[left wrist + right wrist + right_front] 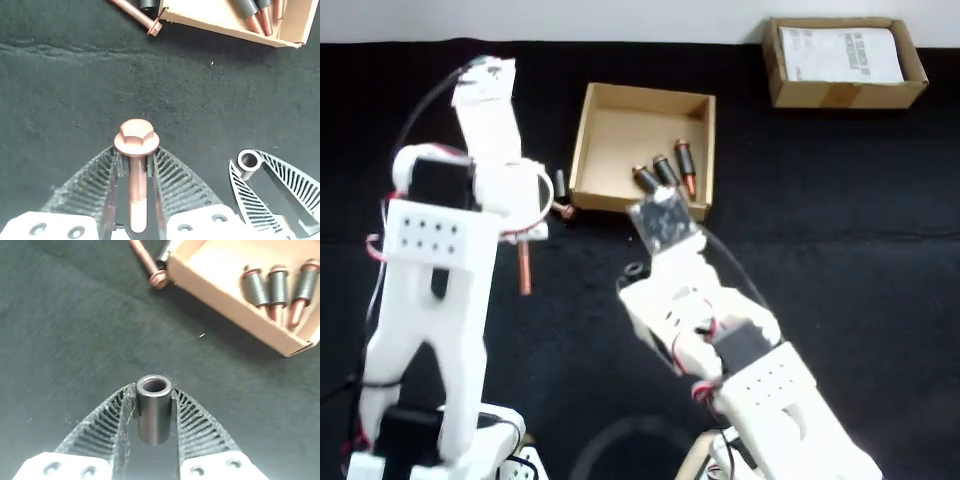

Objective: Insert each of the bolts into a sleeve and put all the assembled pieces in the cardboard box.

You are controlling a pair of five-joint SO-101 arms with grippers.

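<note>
While the left gripper [136,156] clamps a bolt [136,142] and the right gripper [154,396] clamps a sleeve [154,415], insertion is in hand; next, I judge, line shank with bore.

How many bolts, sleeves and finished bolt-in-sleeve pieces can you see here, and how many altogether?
Bolts with no sleeve: 2
Sleeves with no bolt: 2
Finished pieces in the box: 3
Total: 7
</note>
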